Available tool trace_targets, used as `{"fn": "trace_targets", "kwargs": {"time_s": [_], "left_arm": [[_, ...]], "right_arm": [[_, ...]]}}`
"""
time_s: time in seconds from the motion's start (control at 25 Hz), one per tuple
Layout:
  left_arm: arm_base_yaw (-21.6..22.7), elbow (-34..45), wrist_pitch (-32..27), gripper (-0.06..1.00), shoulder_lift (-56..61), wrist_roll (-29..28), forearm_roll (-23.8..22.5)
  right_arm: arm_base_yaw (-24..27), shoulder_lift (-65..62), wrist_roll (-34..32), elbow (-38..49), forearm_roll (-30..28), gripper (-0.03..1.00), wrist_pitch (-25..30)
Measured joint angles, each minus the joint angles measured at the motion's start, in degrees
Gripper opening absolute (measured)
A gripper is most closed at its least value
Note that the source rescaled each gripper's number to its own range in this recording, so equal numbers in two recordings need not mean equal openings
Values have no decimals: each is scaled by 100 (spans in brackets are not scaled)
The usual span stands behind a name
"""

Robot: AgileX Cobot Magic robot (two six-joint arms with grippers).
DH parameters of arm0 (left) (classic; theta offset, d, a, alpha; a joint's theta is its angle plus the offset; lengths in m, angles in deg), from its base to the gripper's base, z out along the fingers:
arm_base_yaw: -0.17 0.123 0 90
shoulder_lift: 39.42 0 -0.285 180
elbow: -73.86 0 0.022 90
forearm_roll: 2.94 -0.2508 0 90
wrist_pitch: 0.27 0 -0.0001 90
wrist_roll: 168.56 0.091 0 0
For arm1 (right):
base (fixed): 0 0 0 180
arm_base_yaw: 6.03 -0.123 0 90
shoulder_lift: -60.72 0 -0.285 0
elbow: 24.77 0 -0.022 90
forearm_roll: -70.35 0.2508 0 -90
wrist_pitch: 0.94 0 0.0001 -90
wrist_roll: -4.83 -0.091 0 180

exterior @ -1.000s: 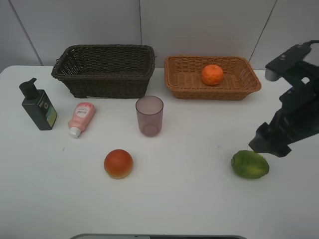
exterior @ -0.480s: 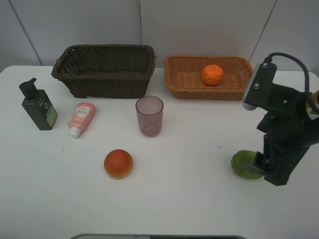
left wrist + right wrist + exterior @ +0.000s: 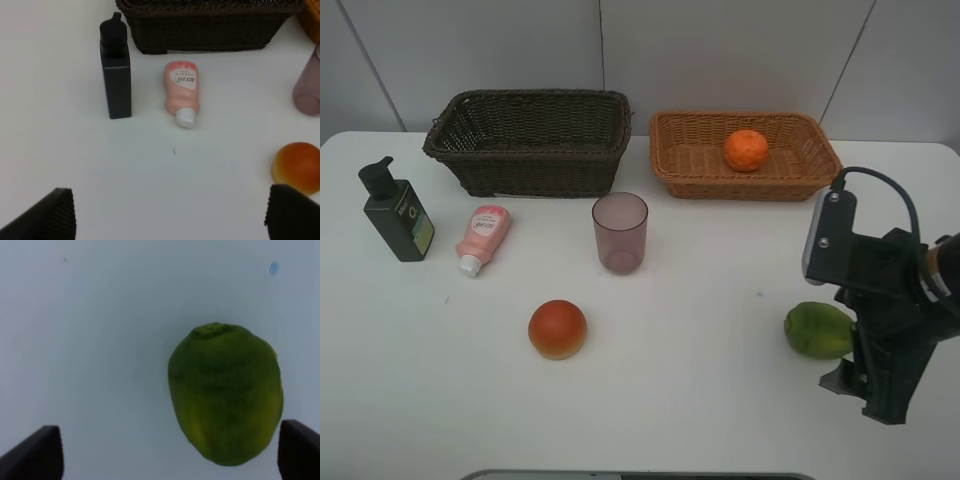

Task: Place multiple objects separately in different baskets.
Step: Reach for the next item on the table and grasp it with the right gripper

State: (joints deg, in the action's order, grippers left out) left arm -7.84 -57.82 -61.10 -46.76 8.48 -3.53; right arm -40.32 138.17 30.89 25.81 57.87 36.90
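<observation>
While both hands stand with their jaws wide apart, neither one holds anything. The right hand (image 3: 860, 385) points down at the desk (image 3: 700, 400), well to the front and right of the translucent purple cup (image 3: 620, 232), and sits just beside the green citrus (image 3: 818, 331). From the right wrist, the citrus lies on the desk in the span between the two dark fingers (image 3: 35, 455), much closer to one finger than the other; whether that finger touches the rind I cannot tell. The fruit rests on its side, free of any grip.

The left hand (image 3: 170, 215) does not show in the high view. Its wrist camera shows the finger pads far apart with only bare desk between them, touching nothing.

The cup stands upright near the middle of the desk. Left of the cup lies the pink white-capped tube (image 3: 482, 238), cap toward the front, and farther left of the cup stands the dark green pump bottle (image 3: 397, 212), upright and near the tube without touching it. In front of the cup and a little left sits the red-orange round fruit (image 3: 557, 329). Behind the cup and to its left is the dark brown basket (image 3: 530, 165). Behind the cup and to its right is the light orange-tan basket (image 3: 690, 165), with the orange (image 3: 746, 150) lying inside it
</observation>
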Motion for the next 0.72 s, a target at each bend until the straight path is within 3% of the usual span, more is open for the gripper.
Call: {"fn": "trace_targets", "kwargs": {"time_s": [0.36,0.72], "left_arm": [[0,0,0,98,0,0,0],[0,0,0,98,0,0,0]], "right_arm": [[0,596,14,32,0,88,-806],[498,737,17,32,-156,88,-857]]}}
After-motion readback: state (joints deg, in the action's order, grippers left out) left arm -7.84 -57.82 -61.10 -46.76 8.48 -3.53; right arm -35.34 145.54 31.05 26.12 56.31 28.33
